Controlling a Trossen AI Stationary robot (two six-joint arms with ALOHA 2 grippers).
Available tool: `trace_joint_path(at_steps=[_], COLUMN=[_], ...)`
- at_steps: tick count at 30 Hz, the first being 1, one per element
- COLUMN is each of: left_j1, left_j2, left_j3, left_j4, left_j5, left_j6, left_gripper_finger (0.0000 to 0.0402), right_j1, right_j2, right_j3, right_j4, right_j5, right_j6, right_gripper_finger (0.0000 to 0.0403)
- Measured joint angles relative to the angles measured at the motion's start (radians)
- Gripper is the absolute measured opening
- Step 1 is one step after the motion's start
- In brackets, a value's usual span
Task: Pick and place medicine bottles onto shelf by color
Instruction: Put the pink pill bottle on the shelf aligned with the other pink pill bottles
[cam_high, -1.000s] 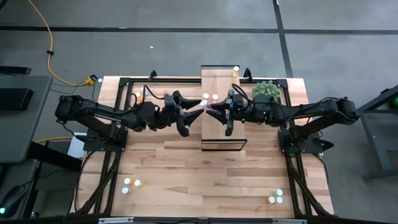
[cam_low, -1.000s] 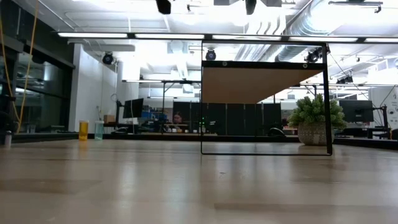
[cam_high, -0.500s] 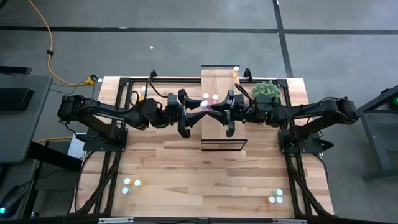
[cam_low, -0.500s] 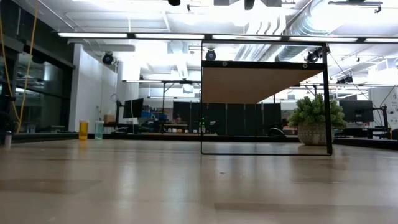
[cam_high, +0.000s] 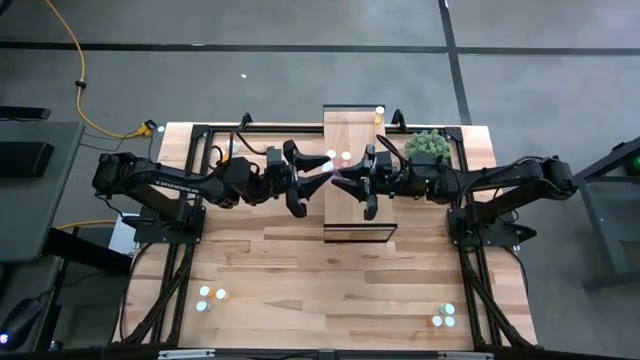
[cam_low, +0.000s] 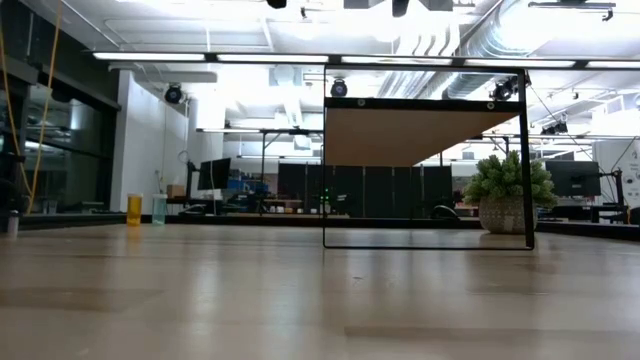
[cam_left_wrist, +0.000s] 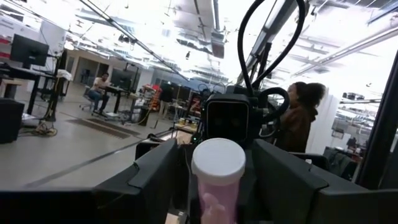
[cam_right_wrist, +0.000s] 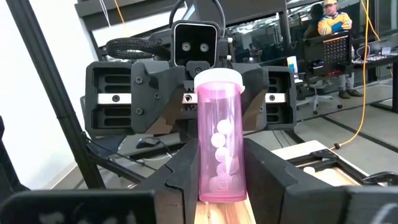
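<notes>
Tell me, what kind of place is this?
Probably an open-plan robotics lab or office: desks with monitors beyond the table, exposed ceiling ducts, and people seated at workstations.

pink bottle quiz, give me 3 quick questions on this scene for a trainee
1. Multiple choice: what colour is the bottle between the left gripper and the right gripper? A yellow, B pink, C orange.
2. True or false: the plant stands on the shelf.
3. Fill in: the bottle's cap is ___.

Key: 1 B. 2 false, it stands on the table beside the shelf. 3 white.
</notes>
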Motion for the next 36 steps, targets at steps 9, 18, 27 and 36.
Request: trace_joint_path(at_steps=[9,18,27,36], left_j1=[0.0,-0.001,0.006,0.006], left_j2=[0.0,0.0,0.009,0.009], left_j3=[0.0,0.0,0.0,0.0], left_j4=[-0.002,-0.002,0.004,0.002], left_j5=[0.007,0.01,0.064,0.062], left_j6=[0.0,0.001,0.027,0.049], left_gripper_finger=[0.0131,0.013,0.0105,0.0105], right_j1=[0.0,0.0,0.0,0.0], right_j2=[0.0,0.0,0.0,0.0], right_j3=[0.0,0.0,-0.002,-0.002], right_j4=[0.011,0.012,0.01,0.01], right_j5=[-0.009,-0.025,-0.041,-0.041], right_j6=[0.0,0.0,0.0,-0.015], right_gripper_finger=[0.0097,0.0097,0.0097,0.0097])
